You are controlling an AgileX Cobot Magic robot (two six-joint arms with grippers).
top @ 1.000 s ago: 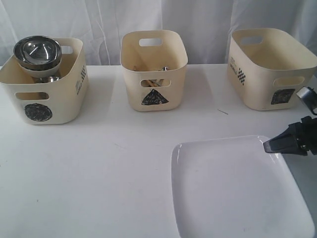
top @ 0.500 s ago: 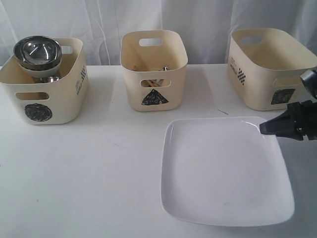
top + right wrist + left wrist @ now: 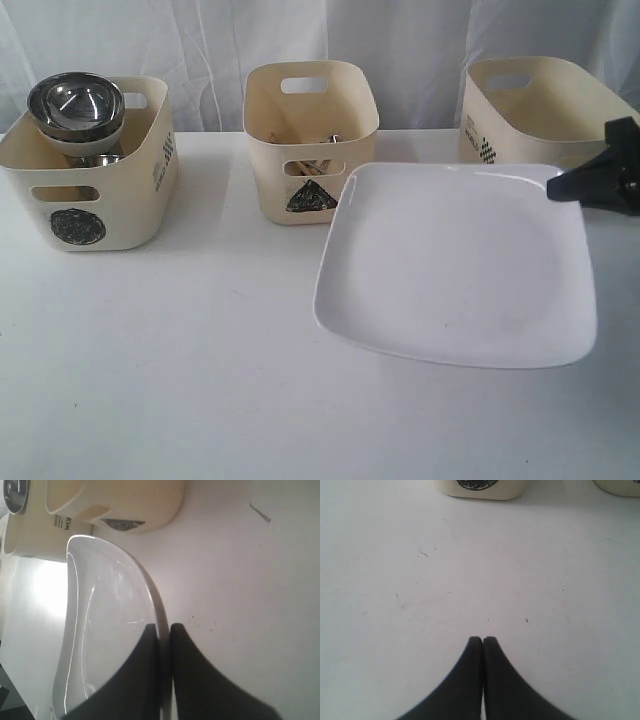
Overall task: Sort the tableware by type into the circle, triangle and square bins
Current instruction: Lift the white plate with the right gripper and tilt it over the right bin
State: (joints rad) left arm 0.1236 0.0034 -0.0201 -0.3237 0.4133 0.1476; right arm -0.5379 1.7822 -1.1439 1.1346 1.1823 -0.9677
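Observation:
My right gripper is shut on the right rim of the large white plate, holding it lifted above the table. In the right wrist view the rim of the plate runs between the two black fingers of that gripper. The square bin stands just behind the raised plate. The triangle bin holds chopsticks and steel cutlery. In the circle bin a steel bowl sits stacked on other dishes. My left gripper is shut on nothing over bare table and is out of the exterior view.
The white table spreads in front of the three bins. A white curtain hangs behind them. A thin dark scrap lies on the table in the right wrist view.
The right gripper has risen and drawn back toward the square bin with the plate, which is now lifted off the table and hides that bin's front.

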